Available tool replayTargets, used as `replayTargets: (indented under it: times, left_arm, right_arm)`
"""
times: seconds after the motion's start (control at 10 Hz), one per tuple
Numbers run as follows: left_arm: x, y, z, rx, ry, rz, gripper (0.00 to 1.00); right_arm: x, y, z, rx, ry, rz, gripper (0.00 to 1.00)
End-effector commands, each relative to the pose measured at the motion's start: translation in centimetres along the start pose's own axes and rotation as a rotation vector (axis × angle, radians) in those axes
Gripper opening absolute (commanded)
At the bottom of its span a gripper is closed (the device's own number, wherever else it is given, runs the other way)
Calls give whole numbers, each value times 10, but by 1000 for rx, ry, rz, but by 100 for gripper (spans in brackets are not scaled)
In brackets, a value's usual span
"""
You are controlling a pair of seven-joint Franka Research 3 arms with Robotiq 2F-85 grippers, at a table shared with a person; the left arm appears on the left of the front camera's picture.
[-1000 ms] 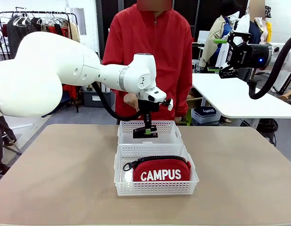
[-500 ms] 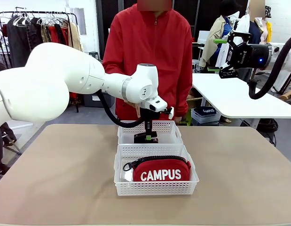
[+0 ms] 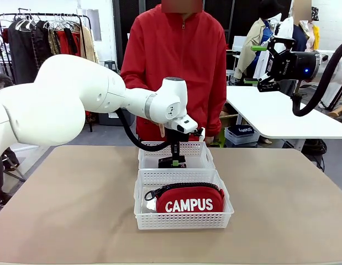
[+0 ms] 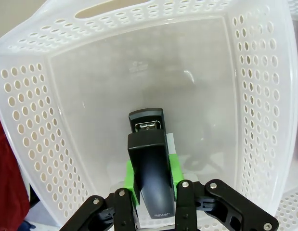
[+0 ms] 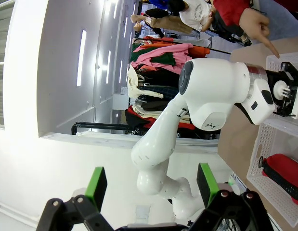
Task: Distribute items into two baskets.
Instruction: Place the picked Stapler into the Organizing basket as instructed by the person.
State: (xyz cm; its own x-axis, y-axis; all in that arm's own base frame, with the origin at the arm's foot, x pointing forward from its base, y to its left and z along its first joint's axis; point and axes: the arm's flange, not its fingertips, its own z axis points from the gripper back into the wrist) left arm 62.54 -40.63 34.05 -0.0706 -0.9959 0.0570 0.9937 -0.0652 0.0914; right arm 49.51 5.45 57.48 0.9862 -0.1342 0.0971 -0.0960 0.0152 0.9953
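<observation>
- Two white baskets on the table (image 3: pixel 60 210), one behind the other, touching.
- Near basket (image 3: pixel 183 220): holds the red pouch (image 3: pixel 190 200), "CAMPUS" print facing the robot.
- Far basket (image 3: pixel 199 156): left gripper (image 3: pixel 172 160) lowered inside, green pads (image 4: pixel 131 181) pinching the black stapler (image 4: pixel 151 163) by its sides.
- Right gripper (image 3: pixel 258 65): raised far right, fingers spread wide, holding nothing.
- Person (image 3: pixel 182 61) in red behind the table.

Far basket occupied, near basket half filled

The left arm (image 3: pixel 104 94) reaches down into the far basket (image 3: pixel 201 160), its gripper (image 4: pixel 152 188) and the stapler (image 4: pixel 149 163) blocking the middle. The red CAMPUS pouch (image 3: pixel 190 200) fills most of the near basket (image 3: pixel 182 220). Bare table (image 3: pixel 281 210) lies open either side.
</observation>
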Motion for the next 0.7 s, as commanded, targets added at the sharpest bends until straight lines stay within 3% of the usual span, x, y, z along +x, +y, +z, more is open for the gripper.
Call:
replayTargets:
  times: [0.0, 0.1, 0.2, 0.6]
  left_arm:
    - [1, 3, 5, 22, 33, 25, 75]
    - [1, 2, 5, 25, 33, 29, 95]
    - [0, 2, 6, 30, 36, 31, 100]
    - [0, -1, 21, 47, 21, 57, 100]
  right_arm:
    - [0, 3, -1, -1, -4, 6, 100]
    - [0, 3, -1, -1, -4, 6, 100]
    - [0, 3, -1, -1, -4, 6, 100]
    - [0, 3, -1, -1, -4, 6, 100]
